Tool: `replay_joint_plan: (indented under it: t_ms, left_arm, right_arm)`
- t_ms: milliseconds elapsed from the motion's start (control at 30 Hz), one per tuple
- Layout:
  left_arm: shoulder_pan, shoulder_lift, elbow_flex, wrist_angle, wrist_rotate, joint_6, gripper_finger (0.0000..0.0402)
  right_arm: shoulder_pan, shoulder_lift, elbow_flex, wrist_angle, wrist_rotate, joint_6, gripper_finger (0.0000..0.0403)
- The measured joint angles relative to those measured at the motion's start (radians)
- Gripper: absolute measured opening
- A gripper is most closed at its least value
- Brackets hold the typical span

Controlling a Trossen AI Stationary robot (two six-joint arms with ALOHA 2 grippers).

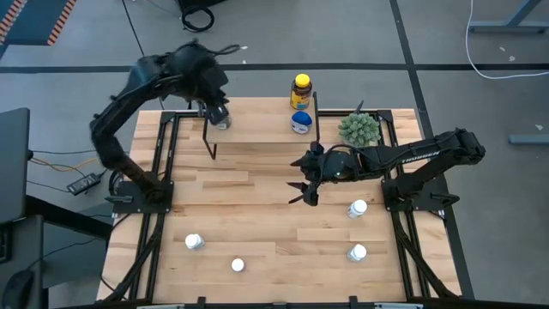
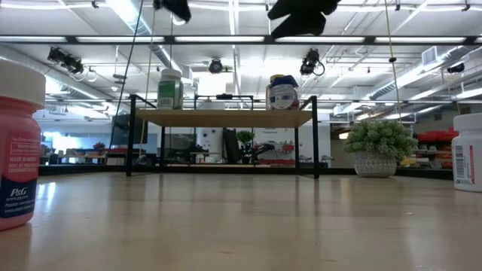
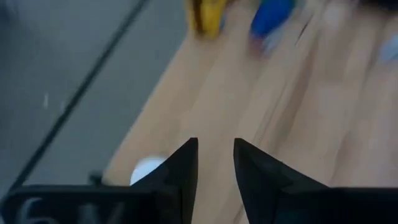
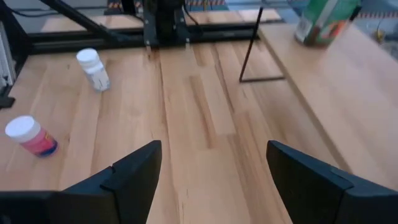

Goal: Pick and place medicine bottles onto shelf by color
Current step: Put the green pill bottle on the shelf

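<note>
The light-wood shelf (image 1: 257, 129) stands at the table's far middle. A white-capped bottle (image 1: 222, 121) stands on its left end, also seen in the low view (image 2: 170, 89). The amber yellow-capped bottle (image 1: 301, 90) and the blue-lidded bottle (image 1: 300, 123) stand on its right end. My left gripper (image 1: 214, 110) hovers just above the white-capped bottle, fingers a little apart and empty (image 3: 214, 168); the cap (image 3: 146, 169) shows beside them. My right gripper (image 1: 303, 184) is open and empty over the table's middle (image 4: 214, 180). Other bottles (image 1: 195, 242), (image 1: 238, 265), (image 1: 358, 207), (image 1: 357, 252) stand on the table.
A green spiky potted plant (image 1: 358, 129) stands right of the shelf, close to my right arm. The pink-labelled bottle (image 4: 31, 135) and a white one (image 4: 93, 68) stand near the front left. The shelf's black legs (image 1: 208, 142) stand on the tabletop.
</note>
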Motion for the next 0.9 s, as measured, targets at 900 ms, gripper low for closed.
replay_joint_plan:
  t_ms: [900]
  left_arm:
    - [-0.308, -0.813, -1.122, 0.974, -0.332, -0.202, 0.0085]
  right_arm:
    - [-0.195, 0.256, 0.069, 0.571, -0.029, -0.194, 0.0298]
